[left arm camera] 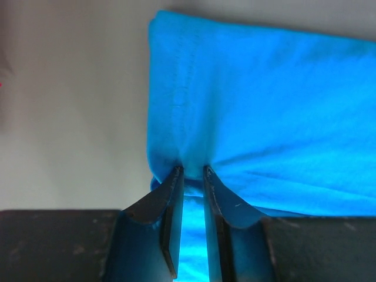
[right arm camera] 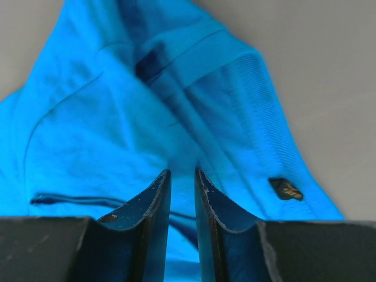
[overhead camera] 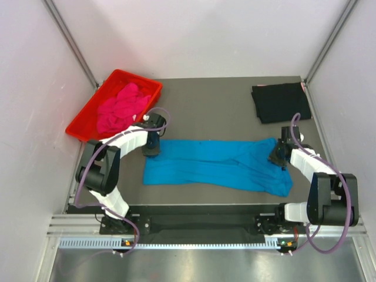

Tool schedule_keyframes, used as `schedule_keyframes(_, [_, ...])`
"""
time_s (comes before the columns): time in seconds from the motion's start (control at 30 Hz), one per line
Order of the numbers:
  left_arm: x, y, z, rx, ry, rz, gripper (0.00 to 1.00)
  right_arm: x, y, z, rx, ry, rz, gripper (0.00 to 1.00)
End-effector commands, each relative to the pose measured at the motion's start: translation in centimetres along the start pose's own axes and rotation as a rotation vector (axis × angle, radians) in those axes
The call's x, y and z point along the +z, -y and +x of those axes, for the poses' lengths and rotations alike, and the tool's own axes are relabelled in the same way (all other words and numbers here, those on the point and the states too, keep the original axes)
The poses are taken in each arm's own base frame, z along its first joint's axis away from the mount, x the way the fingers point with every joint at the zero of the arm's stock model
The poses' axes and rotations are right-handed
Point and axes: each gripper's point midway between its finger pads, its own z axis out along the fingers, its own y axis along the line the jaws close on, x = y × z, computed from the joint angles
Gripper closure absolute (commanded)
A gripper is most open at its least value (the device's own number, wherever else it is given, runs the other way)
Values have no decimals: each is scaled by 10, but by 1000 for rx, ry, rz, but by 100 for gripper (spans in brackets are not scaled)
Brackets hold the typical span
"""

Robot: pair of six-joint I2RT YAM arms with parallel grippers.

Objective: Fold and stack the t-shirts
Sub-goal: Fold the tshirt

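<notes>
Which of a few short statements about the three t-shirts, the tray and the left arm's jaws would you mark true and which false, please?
1. The magenta t-shirt lies crumpled in the red tray. True.
2. The black t-shirt is stacked on the turquoise t-shirt. False: it lies folded by itself at the far right corner of the table, apart from the turquoise one.
3. The left jaws are closed on an edge of the turquoise t-shirt. True.
4. The turquoise t-shirt is bundled up inside the tray. False: it lies stretched out in a long strip on the table, between the two arms.
</notes>
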Motion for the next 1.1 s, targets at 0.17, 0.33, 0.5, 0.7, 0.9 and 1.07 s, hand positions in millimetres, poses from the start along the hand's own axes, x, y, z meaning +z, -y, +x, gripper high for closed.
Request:
schedule_keyframes(0.17, [-36,6,-70,-48,147,67,70,-9,-9,-32,1,92,-45,75])
schedule_keyframes(0.33, [-26,9,-83,-86,113,226,70,-14,-20,-41,-15,107,-92,73])
schedule_keyframes(0.5, [-11,49,-66,-48,21,439,70,-16,-43,-48,-109,48,-182,66])
schedule_keyframes(0.7, [12,23,-66,-79,-12,243,71,-18,-45,-64,-180,15,-146,61])
schedule_keyframes(0.9, [-19,16,-106,-93,119,228,68,-22,-43,-82,-196,22,-98,50])
schedule_keyframes(1.07, [-53,27,-128,-79,183,322,68,-33,-61,-63,-253,-35,-234,55])
